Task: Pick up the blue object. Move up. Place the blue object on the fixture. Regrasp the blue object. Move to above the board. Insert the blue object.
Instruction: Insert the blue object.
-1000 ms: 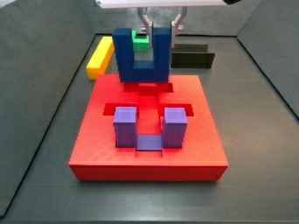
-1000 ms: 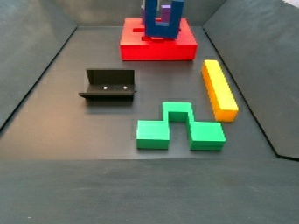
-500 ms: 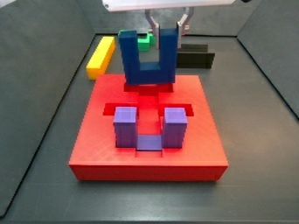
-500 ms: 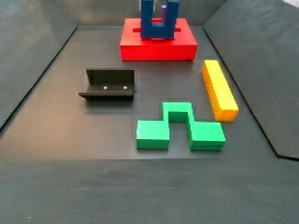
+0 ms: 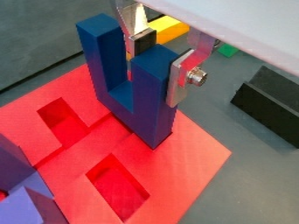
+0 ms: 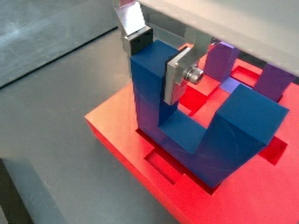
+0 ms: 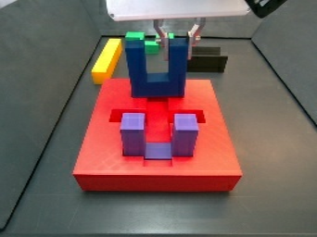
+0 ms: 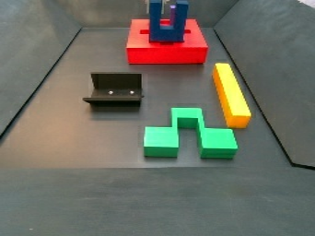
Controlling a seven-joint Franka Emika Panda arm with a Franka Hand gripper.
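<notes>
Dark grey floor (image 8: pixel 74 138) with raised walls fills both side views. On it the board (image 7: pixel 155 153), red and the biggest thing, carries a purple U-block (image 7: pixel 158 132) standing upright in its near cutouts in a side view. The blue object (image 7: pixel 158 67) stands with its 2 prongs up and its bridge down at the board's far end, low on the red surface over the cutouts there; how deep it sits cannot be told. The gripper (image 5: pixel 158 52) is above the board, its 2 silver fingers (image 6: pixel 181 74) pinching 1 prong of the blue object. Off the board lie a green block (image 8: pixel 187 135), a yellow bar (image 8: pixel 230 93) just beside it, and the fixture (image 8: pixel 114 90), apart from both.
</notes>
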